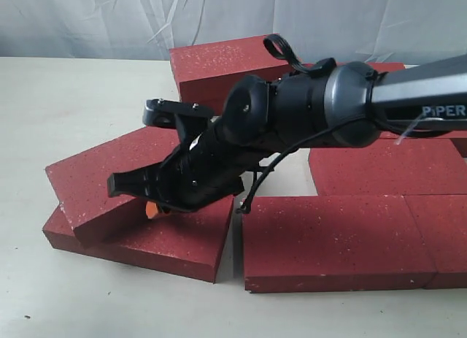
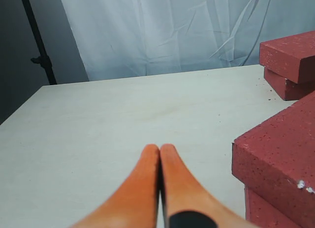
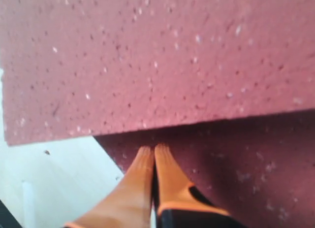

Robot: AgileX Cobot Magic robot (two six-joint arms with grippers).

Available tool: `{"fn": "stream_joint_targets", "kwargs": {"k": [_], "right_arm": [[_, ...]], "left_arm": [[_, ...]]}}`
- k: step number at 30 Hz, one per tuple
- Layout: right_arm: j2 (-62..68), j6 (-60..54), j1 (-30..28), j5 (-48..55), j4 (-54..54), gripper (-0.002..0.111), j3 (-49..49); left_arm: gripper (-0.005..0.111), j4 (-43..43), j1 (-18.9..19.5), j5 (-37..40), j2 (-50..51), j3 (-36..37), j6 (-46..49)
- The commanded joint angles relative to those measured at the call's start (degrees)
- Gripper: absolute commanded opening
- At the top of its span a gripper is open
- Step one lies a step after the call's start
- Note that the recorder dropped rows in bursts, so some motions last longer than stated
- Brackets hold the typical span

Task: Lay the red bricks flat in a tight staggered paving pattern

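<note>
Several red bricks lie on the pale table. At the left, one brick (image 1: 102, 181) rests skewed and tilted on top of another (image 1: 168, 243). My right gripper (image 1: 152, 208) reaches across from the right. It is shut and empty, its orange tips (image 3: 153, 150) pressed on the lower brick (image 3: 236, 169) right at the edge of the upper one (image 3: 157, 60). Flat bricks lie at the front middle (image 1: 328, 239), front right (image 1: 445, 236) and behind them (image 1: 387, 166). My left gripper (image 2: 160, 148) is shut and empty over bare table, left of a stacked brick (image 2: 280, 159).
More bricks are stacked at the back (image 1: 219, 60), also seen in the left wrist view (image 2: 290, 60). A white curtain (image 1: 109, 20) hangs behind the table (image 1: 66, 97). A black stand pole (image 2: 37, 41) rises beyond the table's far left corner.
</note>
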Motion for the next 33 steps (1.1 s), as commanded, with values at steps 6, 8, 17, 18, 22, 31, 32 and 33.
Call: {"fn": "stream_joint_targets", "kwargs": {"k": [6,8,17,18,22,31,32,33], "right_arm": [[3.7,-0.6,-0.2,-15.4,4.6,-0.001,0.3],[4.5,-0.6,-0.2,-20.2,5.9,-0.001,0.3],[4.5,-0.6,-0.2,-27.1,7.0,-0.001,0.3],[4.5,-0.6,-0.2,-27.0,5.8,-0.001,0.3],[4.5,-0.6,-0.2,-24.2,1.0,-0.001,0.3],[4.5,-0.6,-0.2,-13.0,-10.1,-0.001,0.3],[4.5,-0.6,-0.2,-12.1,-11.0,-0.001,0.3],[4.5,-0.6,-0.2,-10.8,-11.8,-0.001,0.3]], "left_arm": [[0.000,0.0,-0.1,-0.5,-0.3,0.1,-0.3],[0.000,0.0,-0.1,-0.5,-0.3,0.1,-0.3],[0.000,0.0,-0.1,-0.3,-0.3,0.1,-0.3],[0.000,0.0,-0.1,-0.3,-0.3,0.1,-0.3],[0.000,0.0,-0.1,-0.3,-0.3,0.1,-0.3],[0.000,0.0,-0.1,-0.4,-0.3,0.1,-0.3],[0.000,0.0,-0.1,-0.4,-0.3,0.1,-0.3],[0.000,0.0,-0.1,-0.4,-0.3,0.1,-0.3]]}}
